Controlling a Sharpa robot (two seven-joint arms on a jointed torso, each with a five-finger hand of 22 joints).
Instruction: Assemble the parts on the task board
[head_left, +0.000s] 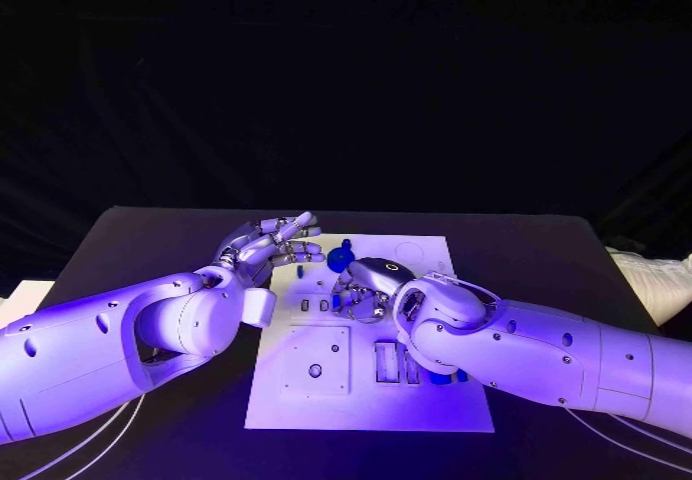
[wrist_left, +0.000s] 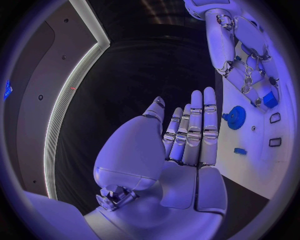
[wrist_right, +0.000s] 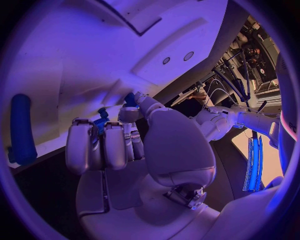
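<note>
The white task board (head_left: 303, 405) lies in the middle of the table. My right hand (head_left: 369, 284) reaches over its middle, fingers curled down, and pinches a small blue part (wrist_left: 270, 99) at the fingertips; in the right wrist view that blue part (wrist_right: 101, 121) shows between the curled fingers of the right hand (wrist_right: 125, 150). A blue gear (head_left: 340, 258) stands on the board just beyond that hand, also visible as the gear (wrist_left: 235, 117) in the left wrist view. My left hand (head_left: 274, 243) hovers by the board's far left edge, fingers straight and together, holding nothing.
A small blue piece (wrist_left: 240, 150) lies on the board near the gear. More blue parts (head_left: 440, 378) sit under my right forearm. A blue peg (wrist_right: 22, 130) shows in the right wrist view. Slots and a square plate (head_left: 317, 360) occupy the board's near half.
</note>
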